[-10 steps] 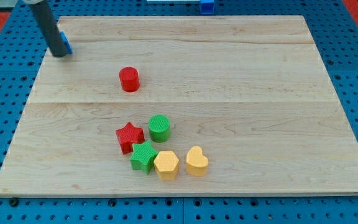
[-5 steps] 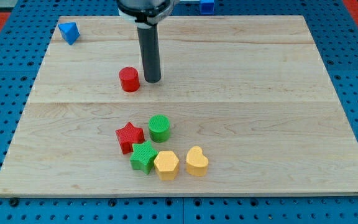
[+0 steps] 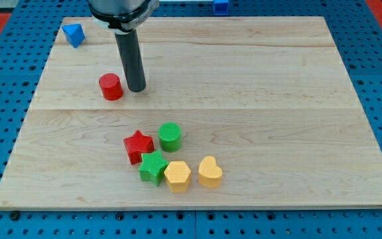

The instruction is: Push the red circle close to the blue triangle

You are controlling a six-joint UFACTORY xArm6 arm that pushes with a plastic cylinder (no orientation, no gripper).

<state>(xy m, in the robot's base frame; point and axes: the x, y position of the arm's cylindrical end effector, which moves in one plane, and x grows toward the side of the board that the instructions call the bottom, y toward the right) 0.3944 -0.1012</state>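
The blue triangle point(image 3: 73, 34) sits at the board's point(image 3: 277, 79) top-left corner. Well below and right of it is the red circle point(image 3: 111, 87). My tip point(image 3: 136, 89) stands just right of the circle, close to touching; the rod has no jaws to open or close. Further down and right of the circle cluster the red star point(image 3: 138, 145), green circle point(image 3: 170, 137), green star point(image 3: 154, 166), yellow hexagon point(image 3: 177, 176) and yellow heart point(image 3: 209, 172). A blue block point(image 3: 221, 6) lies beyond the board's top edge.

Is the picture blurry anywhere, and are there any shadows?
Camera view: sharp overall, evenly lit, no glare on the pale wooden board; the small red circle block and my tip throw only faint, soft shadows; the wrist above the dark rod is cut off.
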